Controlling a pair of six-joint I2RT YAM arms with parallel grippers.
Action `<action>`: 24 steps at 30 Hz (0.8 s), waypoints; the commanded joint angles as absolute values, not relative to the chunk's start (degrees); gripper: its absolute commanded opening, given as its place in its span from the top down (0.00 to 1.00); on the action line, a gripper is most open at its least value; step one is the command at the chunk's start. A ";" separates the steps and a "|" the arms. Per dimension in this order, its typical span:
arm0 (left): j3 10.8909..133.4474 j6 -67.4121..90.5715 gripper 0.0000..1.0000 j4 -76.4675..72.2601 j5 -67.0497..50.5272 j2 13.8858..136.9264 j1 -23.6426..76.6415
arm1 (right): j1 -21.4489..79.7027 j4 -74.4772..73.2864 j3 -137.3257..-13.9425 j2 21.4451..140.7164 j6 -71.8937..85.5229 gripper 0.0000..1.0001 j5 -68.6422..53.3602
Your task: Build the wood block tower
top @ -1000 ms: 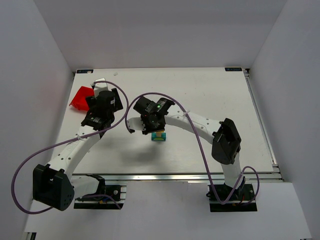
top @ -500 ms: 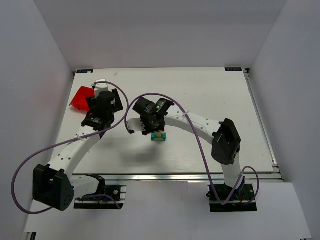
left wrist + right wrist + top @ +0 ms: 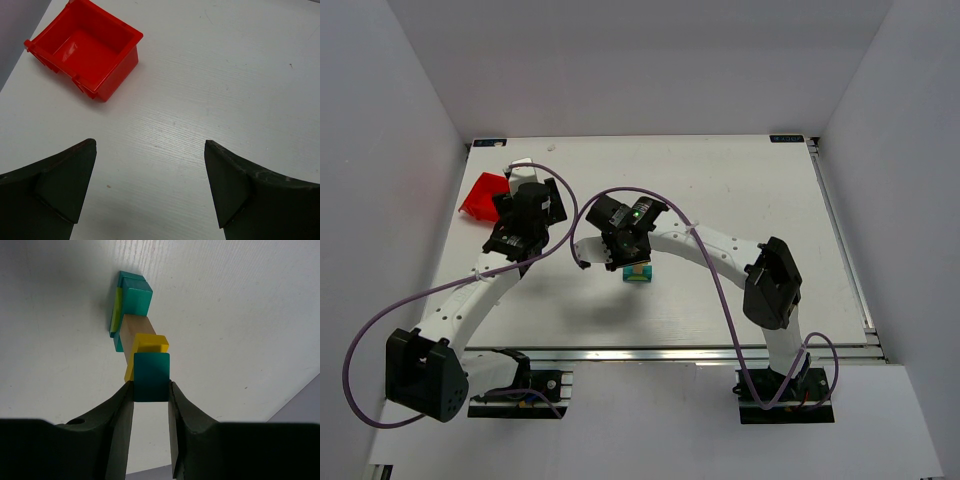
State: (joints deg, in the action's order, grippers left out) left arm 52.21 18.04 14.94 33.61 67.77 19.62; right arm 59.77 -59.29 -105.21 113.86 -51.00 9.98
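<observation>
The wood block tower (image 3: pixel 638 272) stands mid-table, mostly hidden under my right gripper in the top view. In the right wrist view the tower (image 3: pixel 135 330) has a teal base, a yellow-green block, a tan block and a yellow block. My right gripper (image 3: pixel 151 390) is shut on a teal block (image 3: pixel 151 376) that sits at the top of the tower, against the yellow block (image 3: pixel 151 344). My left gripper (image 3: pixel 150 185) is open and empty above bare table, left of the tower.
A red plastic bin (image 3: pixel 85 47) lies empty near the table's far left edge, also seen in the top view (image 3: pixel 483 194). Purple cables loop over both arms. White walls enclose the table (image 3: pixel 740 190).
The right gripper has stayed still over the tower. The left arm has barely moved.
</observation>
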 commanded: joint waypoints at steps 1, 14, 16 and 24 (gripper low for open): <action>52.03 17.67 0.02 14.24 33.22 66.53 19.51 | 60.03 -60.38 -106.70 113.55 -51.33 0.82 10.02; 52.12 17.40 0.02 14.24 33.05 66.80 19.51 | 59.85 -59.77 -107.23 114.17 -51.33 0.80 8.97; 51.94 17.32 0.02 14.15 33.05 66.62 19.51 | 59.85 -59.59 -107.14 114.17 -51.33 0.79 8.88; 52.03 17.23 0.02 14.33 33.22 66.62 19.51 | 59.76 -59.24 -107.40 114.52 -51.15 0.74 8.79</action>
